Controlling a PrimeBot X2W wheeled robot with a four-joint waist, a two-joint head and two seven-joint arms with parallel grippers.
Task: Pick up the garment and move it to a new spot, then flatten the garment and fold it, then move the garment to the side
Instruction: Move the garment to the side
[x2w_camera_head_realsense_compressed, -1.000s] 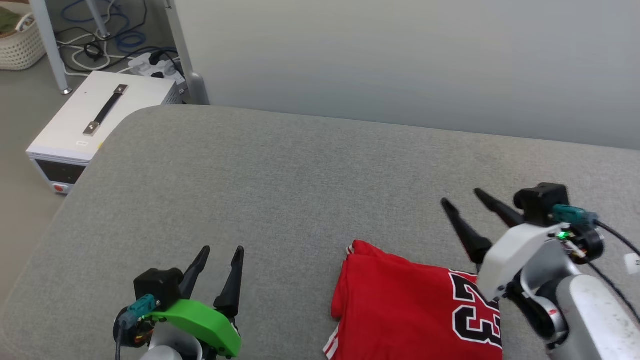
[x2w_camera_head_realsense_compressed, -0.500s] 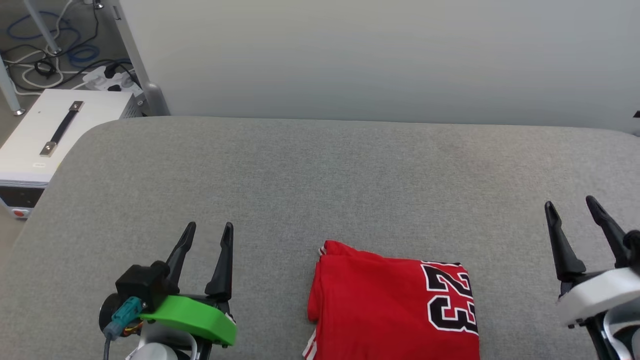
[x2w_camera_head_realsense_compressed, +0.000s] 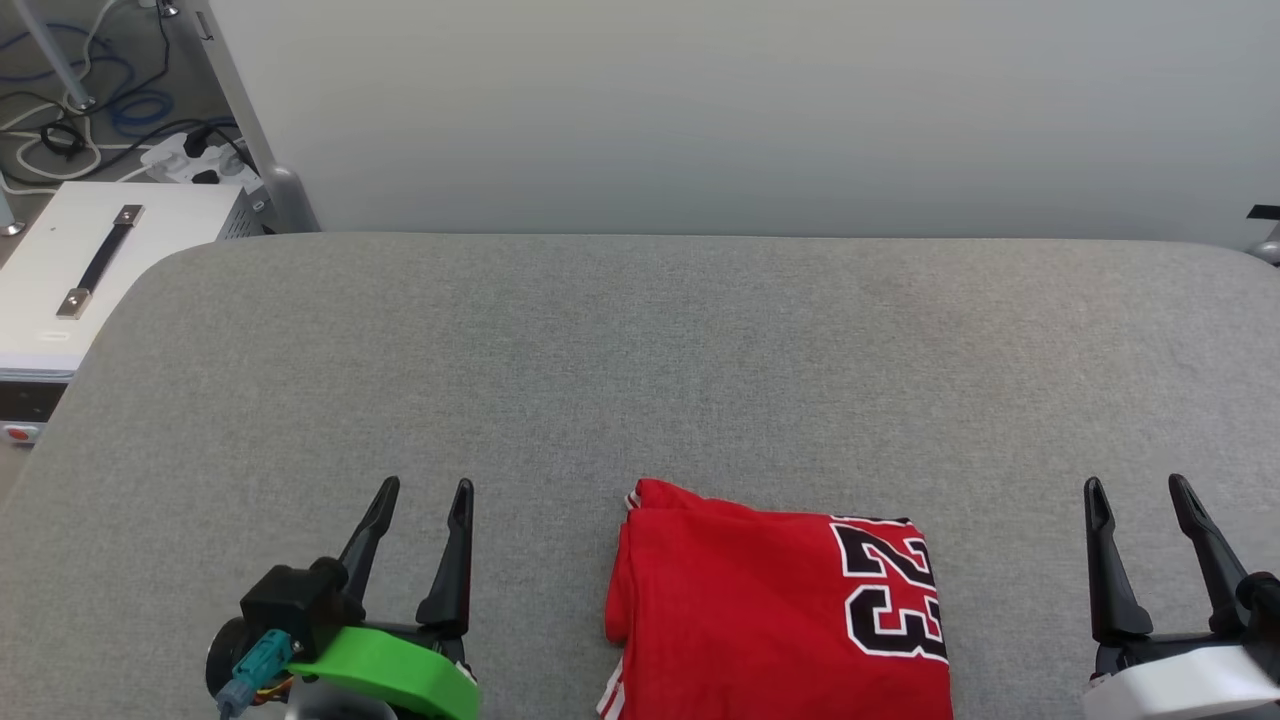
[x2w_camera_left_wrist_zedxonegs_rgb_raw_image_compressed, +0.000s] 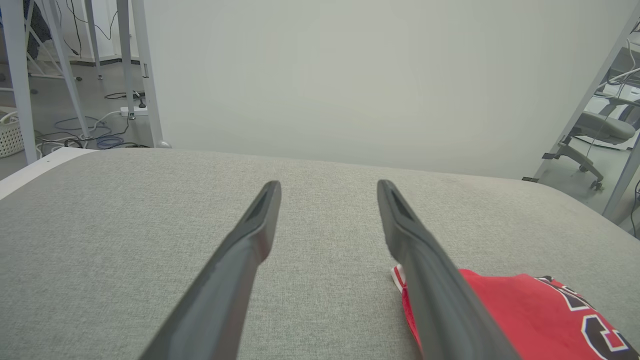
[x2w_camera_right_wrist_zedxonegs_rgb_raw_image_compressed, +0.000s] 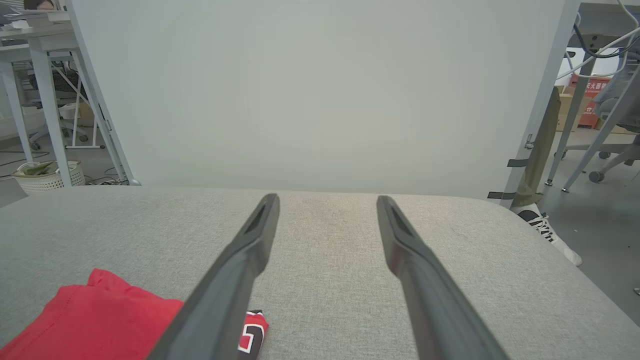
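The garment (x2w_camera_head_realsense_compressed: 760, 610), a red jersey with black white-outlined "23", lies folded into a neat rectangle at the front middle of the grey padded table (x2w_camera_head_realsense_compressed: 640, 360). Striped red-and-white trim peeks out at its lower left corner. My left gripper (x2w_camera_head_realsense_compressed: 420, 490) stands open to the garment's left, apart from it, nothing between its fingers. My right gripper (x2w_camera_head_realsense_compressed: 1138, 488) stands open to its right, also empty. The left wrist view has the garment (x2w_camera_left_wrist_zedxonegs_rgb_raw_image_compressed: 520, 310) at lower right behind one finger. In the right wrist view the garment (x2w_camera_right_wrist_zedxonegs_rgb_raw_image_compressed: 100, 315) lies at lower left.
A white box with a black handle (x2w_camera_head_realsense_compressed: 90, 270) stands on the floor off the table's left end, with cables (x2w_camera_head_realsense_compressed: 70, 120) behind it. A pale wall panel (x2w_camera_head_realsense_compressed: 700, 110) runs along the table's far edge. A person's shoe (x2w_camera_right_wrist_zedxonegs_rgb_raw_image_compressed: 545, 227) shows past the right end.
The head camera has swung right, so the whole picture has shifted. My right gripper has drawn back off the garment's right edge and now rests low at the right. The garment stays folded.
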